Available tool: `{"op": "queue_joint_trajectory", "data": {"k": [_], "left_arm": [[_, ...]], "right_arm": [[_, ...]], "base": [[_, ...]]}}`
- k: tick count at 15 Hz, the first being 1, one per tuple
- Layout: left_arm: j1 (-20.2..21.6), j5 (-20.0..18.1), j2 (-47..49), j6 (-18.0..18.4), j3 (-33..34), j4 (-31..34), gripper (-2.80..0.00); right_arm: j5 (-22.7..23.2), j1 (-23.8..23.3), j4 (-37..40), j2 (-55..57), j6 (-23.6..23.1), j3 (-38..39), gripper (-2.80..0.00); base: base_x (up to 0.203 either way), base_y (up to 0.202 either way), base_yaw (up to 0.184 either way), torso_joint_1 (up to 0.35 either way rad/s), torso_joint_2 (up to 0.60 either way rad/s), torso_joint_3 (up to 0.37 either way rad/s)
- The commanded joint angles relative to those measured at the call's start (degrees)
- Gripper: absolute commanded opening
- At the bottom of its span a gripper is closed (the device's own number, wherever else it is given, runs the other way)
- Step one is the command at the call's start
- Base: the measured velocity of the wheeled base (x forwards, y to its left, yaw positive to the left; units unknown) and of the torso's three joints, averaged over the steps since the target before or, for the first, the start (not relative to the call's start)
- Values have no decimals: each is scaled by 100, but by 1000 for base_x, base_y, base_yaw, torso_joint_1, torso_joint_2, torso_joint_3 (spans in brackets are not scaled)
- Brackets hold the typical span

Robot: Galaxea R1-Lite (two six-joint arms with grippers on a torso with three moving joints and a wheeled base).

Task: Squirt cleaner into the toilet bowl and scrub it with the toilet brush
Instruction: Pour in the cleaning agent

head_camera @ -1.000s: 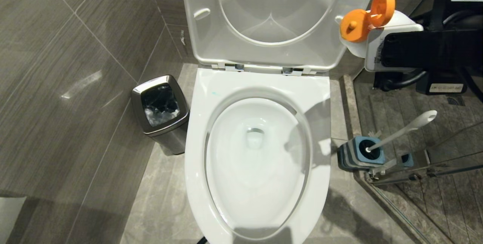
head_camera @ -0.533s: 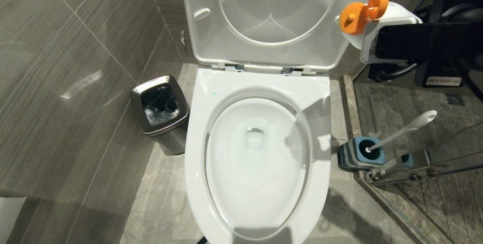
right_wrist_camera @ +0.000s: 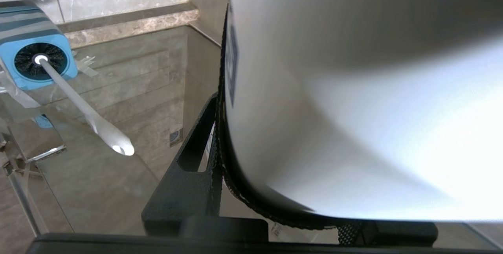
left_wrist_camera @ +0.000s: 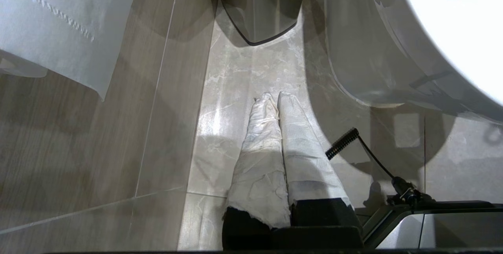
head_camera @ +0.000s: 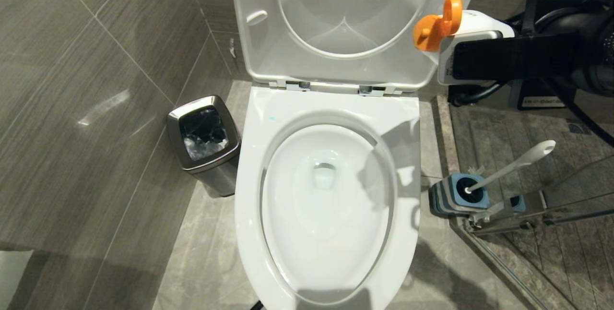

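A small steel bin (head_camera: 204,144) stands on the floor by the grey tiled wall, just beside the toilet bowl (head_camera: 249,166); the left pincer (left_wrist_camera: 275,98) hangs low over the floor tiles, its wrapped fingers (left_wrist_camera: 261,128) pressed together on nothing; the bowl's seat and lid (head_camera: 259,51) stand raised, and a tiny teal spot (head_camera: 272,119) sits on its rim; the right pincer (head_camera: 453,60) is clamped on a white bottle (head_camera: 479,22) with an open orange cap (head_camera: 434,24), held level, high beside the lid; below, the toilet brush (head_camera: 513,166) leans in its blue holder (head_camera: 458,195) on the floor, right of the bowl.
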Motion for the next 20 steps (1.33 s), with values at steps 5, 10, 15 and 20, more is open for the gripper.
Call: {"op": "queue_joint_trajectory", "data": {"k": [5, 10, 15, 20], "left_arm": [[2, 1, -3, 1, -1, -1, -280], [2, 1, -3, 1, -1, -1, -280], [2, 1, -3, 1, -1, 1, -280], [2, 1, -3, 1, -1, 7, -280]], "right_arm": [[-854, 313, -376, 379, -326, -34, -280], [-1000, 433, -927, 474, -1638, -30, -280], [-1154, 627, -939, 472, -2069, 74, -280], [-1413, 779, -946, 589, -2409, 32, -280]], "base": [[0, 0, 0, 0, 0, 0], [0, 0, 0, 0, 0, 0], [0, 0, 0, 0, 0, 0], [0, 0, 0, 0, 0, 0]]}}
